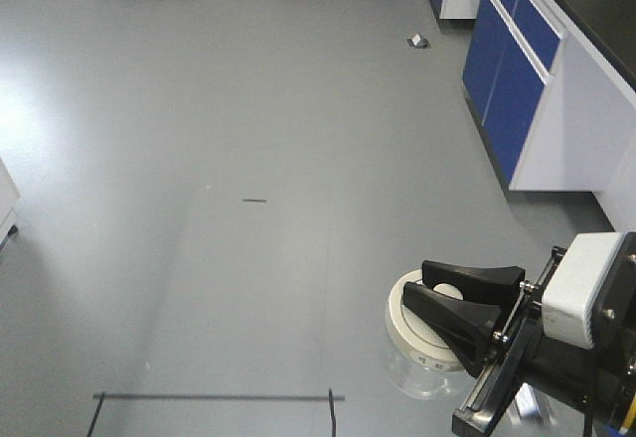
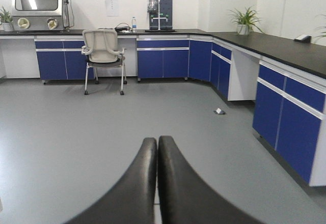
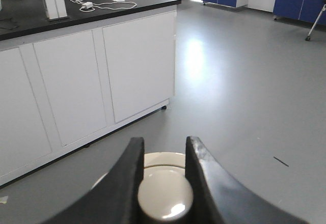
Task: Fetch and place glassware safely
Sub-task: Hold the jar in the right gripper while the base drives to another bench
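The glassware (image 1: 415, 350) is a squat clear jar with a cream-white lid, hanging low over the grey floor at the lower right of the front view. My right gripper (image 1: 429, 290) is shut on the lid's central knob (image 3: 165, 194), one black finger on each side. The lid's rim (image 3: 164, 159) shows just beyond the knob in the right wrist view, where the right gripper (image 3: 163, 145) points across the floor. The glass body is hidden there. My left gripper (image 2: 157, 141) is shut with nothing in it, its fingers pressed together, facing the lab room.
Blue-fronted cabinets (image 1: 512, 70) with a black worktop run along the right. A small object (image 1: 417, 41) lies on the floor by them. Black tape lines (image 1: 219, 397) mark the floor nearby. A chair (image 2: 103, 51) stands at the far wall. White cabinets (image 3: 102, 76) stand off to the left.
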Robot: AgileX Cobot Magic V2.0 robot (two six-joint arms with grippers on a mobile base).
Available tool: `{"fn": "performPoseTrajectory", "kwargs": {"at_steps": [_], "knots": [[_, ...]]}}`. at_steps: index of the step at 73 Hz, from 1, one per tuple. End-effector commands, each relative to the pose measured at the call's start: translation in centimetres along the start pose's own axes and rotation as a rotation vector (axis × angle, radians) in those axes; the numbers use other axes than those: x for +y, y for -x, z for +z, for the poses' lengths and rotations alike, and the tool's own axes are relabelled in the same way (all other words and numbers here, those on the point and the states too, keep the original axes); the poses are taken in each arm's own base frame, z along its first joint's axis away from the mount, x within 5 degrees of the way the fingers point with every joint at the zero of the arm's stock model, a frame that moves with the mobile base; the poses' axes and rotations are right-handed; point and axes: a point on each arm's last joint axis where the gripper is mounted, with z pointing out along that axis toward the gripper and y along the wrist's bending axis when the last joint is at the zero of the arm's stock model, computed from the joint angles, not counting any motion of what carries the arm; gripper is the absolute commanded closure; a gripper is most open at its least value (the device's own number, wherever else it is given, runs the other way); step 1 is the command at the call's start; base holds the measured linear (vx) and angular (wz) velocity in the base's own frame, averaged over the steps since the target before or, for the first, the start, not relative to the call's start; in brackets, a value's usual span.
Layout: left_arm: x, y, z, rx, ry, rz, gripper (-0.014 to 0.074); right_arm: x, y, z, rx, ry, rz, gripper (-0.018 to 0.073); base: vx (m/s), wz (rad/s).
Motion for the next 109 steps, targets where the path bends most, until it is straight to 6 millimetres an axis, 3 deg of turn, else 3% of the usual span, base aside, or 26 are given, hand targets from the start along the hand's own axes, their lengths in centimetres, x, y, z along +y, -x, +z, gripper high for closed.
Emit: {"fn": "performPoseTrajectory", "kwargs": {"at_steps": [1, 109], "knots": [[-0.31, 1.43, 0.05, -0.082, -0.031, -0.012, 0.0603, 0.23, 1.74, -0.13, -0.098, 0.028, 0.002, 0.056, 0.72, 0.1], [-0.31, 1.43, 0.07, -0.082, -0.031, -0.012, 0.0603, 0.28, 1.58, -0.07, -0.084, 0.035, -0.014, 0.056, 0.76, -0.01]]}}
